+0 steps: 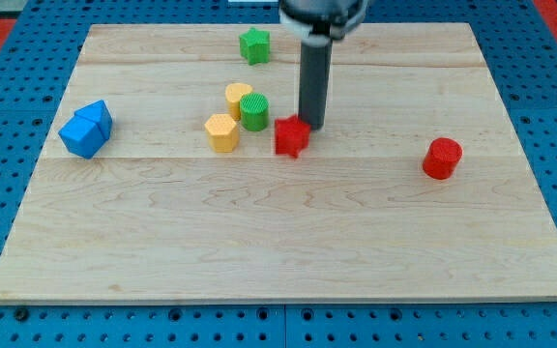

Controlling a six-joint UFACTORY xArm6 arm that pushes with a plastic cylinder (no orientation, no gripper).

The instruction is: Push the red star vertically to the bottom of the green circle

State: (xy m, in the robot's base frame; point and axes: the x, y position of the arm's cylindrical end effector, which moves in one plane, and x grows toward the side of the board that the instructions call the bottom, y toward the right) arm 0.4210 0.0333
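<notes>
The red star (pixel 291 136) lies near the board's middle, a little blurred. The green circle (pixel 254 111) stands just to its upper left, a small gap between them. My tip (pixel 313 128) is at the red star's upper right edge, touching or almost touching it. The dark rod rises from there to the view's top.
A yellow heart (pixel 238 100) and a yellow hexagon (pixel 221 132) crowd the green circle's left side. A green star (pixel 254 45) sits near the top edge. Two blue blocks (pixel 86 130) lie at the left. A red circle (pixel 442 159) stands at the right. The wooden board (pixel 278 251) rests on a blue pegboard.
</notes>
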